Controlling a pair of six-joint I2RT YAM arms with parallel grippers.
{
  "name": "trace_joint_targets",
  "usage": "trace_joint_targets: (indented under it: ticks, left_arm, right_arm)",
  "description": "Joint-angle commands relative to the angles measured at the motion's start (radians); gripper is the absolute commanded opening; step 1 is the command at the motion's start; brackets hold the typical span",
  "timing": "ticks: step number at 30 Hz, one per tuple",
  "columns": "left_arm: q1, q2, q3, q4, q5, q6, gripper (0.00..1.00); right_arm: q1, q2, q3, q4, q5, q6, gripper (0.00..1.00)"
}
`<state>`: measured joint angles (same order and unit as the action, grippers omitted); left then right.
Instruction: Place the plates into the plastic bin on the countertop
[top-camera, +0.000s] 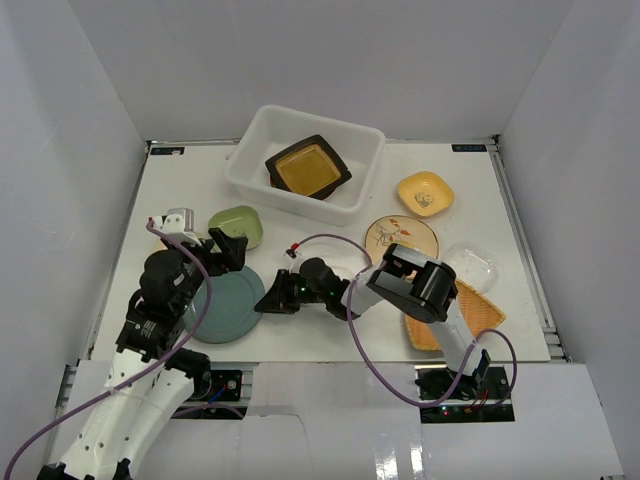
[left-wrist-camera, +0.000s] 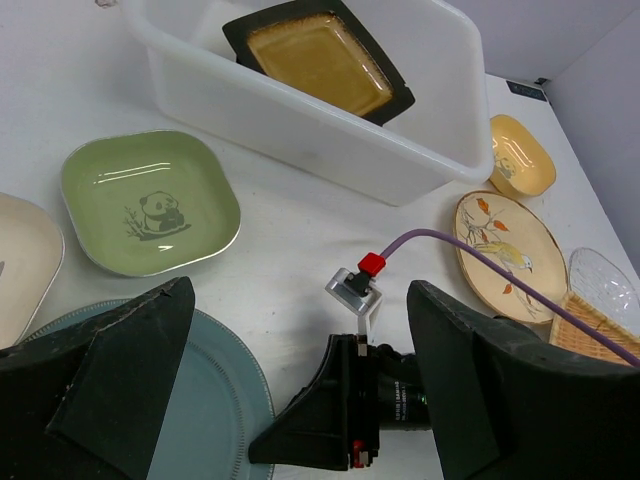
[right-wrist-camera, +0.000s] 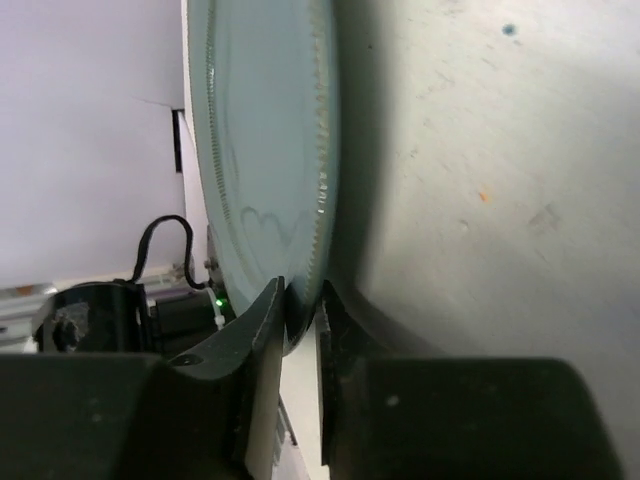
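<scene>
The grey-blue round plate (top-camera: 222, 308) lies on the countertop (top-camera: 330, 335) at the front left. My right gripper (top-camera: 268, 303) is shut on its right rim, and in the right wrist view the fingers (right-wrist-camera: 262, 330) pinch the plate's edge (right-wrist-camera: 265, 150). My left gripper (top-camera: 232, 258) is open and empty well above the plate's far side, its jaws wide apart in the left wrist view (left-wrist-camera: 300, 400). The plastic bin (top-camera: 250, 172) at the back holds the black-rimmed amber square plate (top-camera: 306, 167). A green panda plate (top-camera: 238, 222) lies beside the left gripper.
A small yellow plate (top-camera: 425, 193), a cream painted round plate (top-camera: 408, 232), a clear glass dish (top-camera: 472, 267) and a woven tan plate (top-camera: 478, 312) lie at the right, near the right arm. A cream plate (left-wrist-camera: 20, 262) lies left of the green one. White walls enclose the surface.
</scene>
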<state>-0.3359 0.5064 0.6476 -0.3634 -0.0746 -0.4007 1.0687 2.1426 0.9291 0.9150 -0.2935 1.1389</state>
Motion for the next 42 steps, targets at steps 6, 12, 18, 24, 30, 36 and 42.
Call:
trace_joint_targets:
  ticks: [6, 12, 18, 24, 30, 36, 42]
  left_arm:
    - [-0.012, -0.02, -0.003, 0.02, 0.013, 0.003, 0.98]
    - [-0.017, -0.025, -0.002, 0.018, 0.003, 0.006, 0.98]
    - [-0.017, -0.077, 0.033, 0.0, -0.077, 0.005, 0.98]
    - [-0.02, -0.06, 0.064, 0.027, -0.073, 0.029, 0.98]
    - [-0.02, -0.097, 0.047, 0.041, -0.148, 0.031, 0.98]
    - [-0.02, -0.123, 0.015, 0.069, -0.133, 0.02, 0.98]
    - [-0.041, -0.091, -0.014, 0.089, -0.019, -0.01, 0.98]
  right_arm:
    - [-0.006, -0.131, -0.203, 0.042, 0.1, 0.005, 0.08]
    - [-0.033, -0.331, -0.381, 0.107, 0.037, -0.002, 0.08]
    - [-0.165, -0.611, -0.48, 0.072, -0.013, -0.01, 0.08]
    - [-0.274, -0.791, -0.409, -0.045, -0.082, -0.044, 0.08]
    - [-0.41, -0.869, -0.345, -0.045, -0.143, -0.001, 0.08]
    - [-0.575, -0.846, -0.124, -0.122, -0.139, -0.066, 0.08]
    - [-0.673, -0.575, 0.182, -0.202, -0.091, -0.151, 0.08]
